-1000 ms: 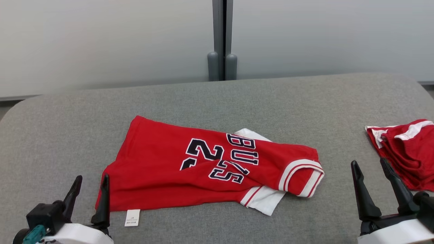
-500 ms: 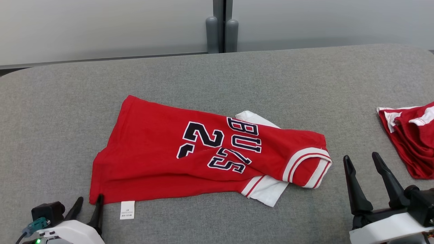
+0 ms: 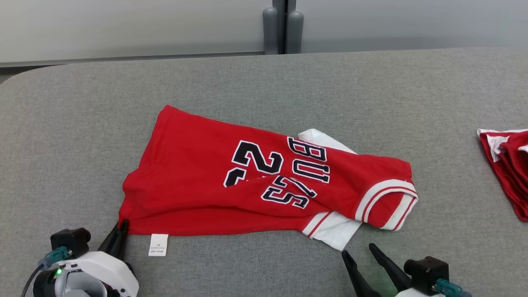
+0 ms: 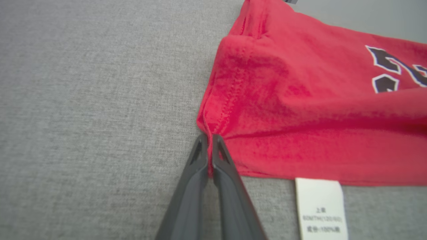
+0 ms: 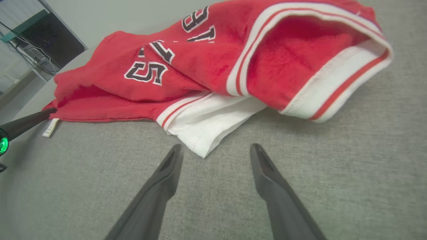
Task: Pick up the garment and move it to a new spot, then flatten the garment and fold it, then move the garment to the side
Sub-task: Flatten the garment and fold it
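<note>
The left hand [image 4: 209, 137] is pinching shut on a hem corner of the red jersey [image 3: 194, 165], which is lying crumpled on the grey counter [image 3: 371, 103] ahead of it; the right hand [image 5: 217, 148] is hovering open, just short of the jersey's white flap [image 5: 206, 130]; the pick-up looks only begun, with moving, flattening, folding and setting aside all left; the lettering [image 3: 309, 165] is reading "BU" and "2", the rest broken by folds; the tag [image 4: 320, 210] beside the left hand is showing "100%".

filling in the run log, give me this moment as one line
phase: grasp | left gripper: shut on jersey corner | right gripper: open, short of white flap | jersey: on grey surface
</note>
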### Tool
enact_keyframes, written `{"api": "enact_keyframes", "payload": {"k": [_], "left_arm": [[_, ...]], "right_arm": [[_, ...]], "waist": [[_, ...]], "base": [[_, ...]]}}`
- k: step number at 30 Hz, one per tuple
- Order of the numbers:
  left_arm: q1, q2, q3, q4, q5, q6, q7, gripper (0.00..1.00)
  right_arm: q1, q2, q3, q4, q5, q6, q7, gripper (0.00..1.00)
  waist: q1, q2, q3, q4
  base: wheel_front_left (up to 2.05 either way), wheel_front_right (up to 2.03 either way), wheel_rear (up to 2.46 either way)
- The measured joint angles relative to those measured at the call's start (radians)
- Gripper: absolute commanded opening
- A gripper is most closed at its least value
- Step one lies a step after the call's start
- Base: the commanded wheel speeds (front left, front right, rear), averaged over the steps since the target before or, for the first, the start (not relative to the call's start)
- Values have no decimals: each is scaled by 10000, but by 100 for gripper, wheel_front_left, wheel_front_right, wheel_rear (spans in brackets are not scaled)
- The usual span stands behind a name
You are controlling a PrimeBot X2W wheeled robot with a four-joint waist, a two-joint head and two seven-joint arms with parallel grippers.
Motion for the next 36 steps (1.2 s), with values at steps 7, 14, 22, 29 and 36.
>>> {"api": "enact_keyframes", "payload": {"k": [7, 14, 22, 29, 36], "left_arm": [[-333, -6, -65, 146, -15, -90, -295, 0], [-378, -8, -71, 163, -84, -104, -477, 0], [-346, 8, 96, -278, -71, -84, -600, 0], [-105, 194, 573, -2817, 370, 320, -650, 0], [128, 456, 650, -6238, 842, 1016, -430, 0]], "right_arm": [[-968, 253, 52, 1486, 332, -2, -585, 100], [-1560, 311, 558, 2207, 587, -2, -859, 0], [-1896, 134, 445, 2263, 604, 0, -1599, 0], [-1713, -414, -408, 548, 54, 2, -2054, 0], [-1801, -1026, -1572, -1921, -713, 2, -1960, 0]], "waist": [[0, 0, 338, 191], [0, 0, 406, 242], [0, 0, 263, 288], [0, 0, -164, 288], [0, 0, -754, 189]], "base": [[0, 0, 0], [0, 0, 0], [0, 0, 0], [0, 0, 0], [0, 0, 0]]}}
